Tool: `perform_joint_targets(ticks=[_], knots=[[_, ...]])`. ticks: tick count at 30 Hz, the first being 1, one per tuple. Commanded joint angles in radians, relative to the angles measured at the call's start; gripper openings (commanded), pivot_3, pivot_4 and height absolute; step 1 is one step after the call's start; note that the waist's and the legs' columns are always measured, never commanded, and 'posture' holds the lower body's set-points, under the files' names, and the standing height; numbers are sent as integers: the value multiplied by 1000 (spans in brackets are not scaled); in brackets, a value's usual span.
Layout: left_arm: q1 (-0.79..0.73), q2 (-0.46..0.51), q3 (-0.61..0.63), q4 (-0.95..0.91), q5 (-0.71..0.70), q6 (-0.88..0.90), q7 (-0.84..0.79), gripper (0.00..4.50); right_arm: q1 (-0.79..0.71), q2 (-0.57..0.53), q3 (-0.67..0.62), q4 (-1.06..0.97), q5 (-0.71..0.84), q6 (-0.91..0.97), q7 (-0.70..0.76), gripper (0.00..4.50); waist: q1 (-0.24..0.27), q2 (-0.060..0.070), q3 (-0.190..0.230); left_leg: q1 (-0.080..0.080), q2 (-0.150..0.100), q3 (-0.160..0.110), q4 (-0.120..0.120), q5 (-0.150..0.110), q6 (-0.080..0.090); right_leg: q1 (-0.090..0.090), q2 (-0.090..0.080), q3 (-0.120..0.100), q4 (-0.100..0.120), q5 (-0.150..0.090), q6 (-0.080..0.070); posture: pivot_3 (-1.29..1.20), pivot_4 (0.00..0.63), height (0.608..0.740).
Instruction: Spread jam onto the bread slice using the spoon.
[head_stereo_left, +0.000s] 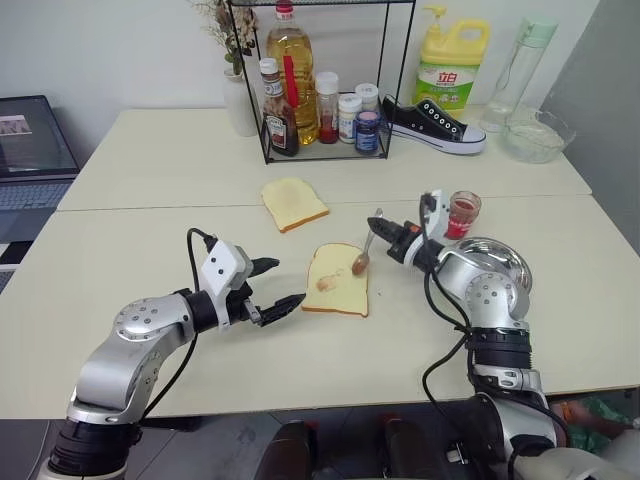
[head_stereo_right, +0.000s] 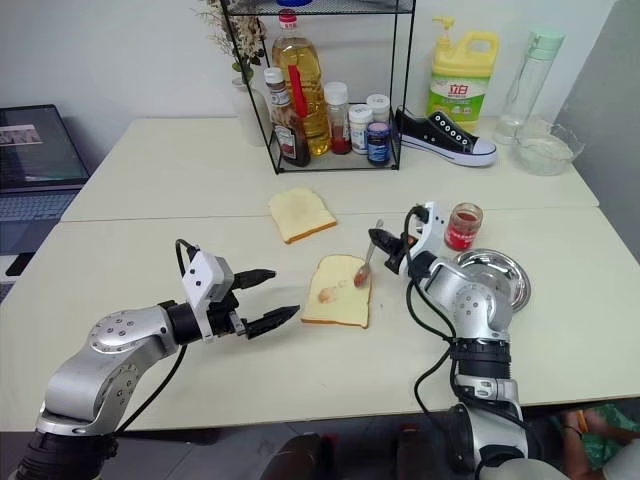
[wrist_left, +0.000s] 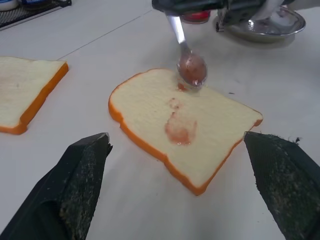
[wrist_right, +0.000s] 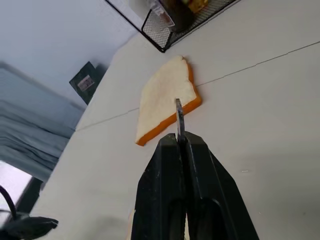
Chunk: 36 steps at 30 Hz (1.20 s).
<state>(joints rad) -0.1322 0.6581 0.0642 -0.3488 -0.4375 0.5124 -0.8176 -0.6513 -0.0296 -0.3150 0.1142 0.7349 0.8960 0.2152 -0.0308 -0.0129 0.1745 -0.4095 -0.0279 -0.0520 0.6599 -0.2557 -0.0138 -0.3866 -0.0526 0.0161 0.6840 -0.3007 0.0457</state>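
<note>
The bread slice (head_stereo_left: 337, 282) lies on the near table and has a reddish jam smear (wrist_left: 179, 128) near its middle. My right gripper (head_stereo_left: 380, 230) is shut on the handle of the spoon (head_stereo_left: 367, 248). The spoon slants down, and its jam-coated bowl (wrist_left: 192, 69) is at the slice's edge on the right gripper's side. I cannot tell whether the bowl touches the bread. A small glass jam jar (head_stereo_left: 463, 213) stands beyond my right wrist. My left gripper (head_stereo_left: 283, 285) is open just left of the slice, with nothing between its fingers (wrist_left: 75, 185).
A second slice (head_stereo_left: 294, 203) lies farther back. A round steel dish (head_stereo_right: 497, 272) sits by the right arm. At the back are a wire rack of bottles (head_stereo_left: 320, 110), a sneaker (head_stereo_left: 435, 125), a detergent jug (head_stereo_left: 452, 65) and a glass bowl (head_stereo_left: 535, 135). A laptop (head_stereo_left: 30, 150) is at far left.
</note>
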Motion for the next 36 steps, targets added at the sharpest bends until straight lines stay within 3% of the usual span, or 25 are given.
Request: perform_joint_targets(ticks=[1,13,26,36], knots=[[-18,-2,-3,-14,1,-22,-3,4500,-39,6,-64,41,43,-24,-38,22,0,0,0,0,0,0,0,0,0,0,0,0,0,0,0,0,150,740],[-26,-8,-14,-15,1,-21,2,4500,-39,38,-66,204,-4,-133,-55,22,-1,0,0,0,0,2,0,0,0,-1,0,0,1,0,0,0,150,740],[-18,-15,-11,-15,4,-28,4,4500,-44,56,-70,142,40,-93,-71,22,-1,0,0,0,0,1,0,0,0,-1,0,0,1,0,0,0,150,740],[-17,-15,-11,-14,2,-33,2,4500,0,93,9,103,16,-108,-58,22,-1,0,0,0,0,2,0,0,0,-1,0,0,1,0,0,0,150,740]])
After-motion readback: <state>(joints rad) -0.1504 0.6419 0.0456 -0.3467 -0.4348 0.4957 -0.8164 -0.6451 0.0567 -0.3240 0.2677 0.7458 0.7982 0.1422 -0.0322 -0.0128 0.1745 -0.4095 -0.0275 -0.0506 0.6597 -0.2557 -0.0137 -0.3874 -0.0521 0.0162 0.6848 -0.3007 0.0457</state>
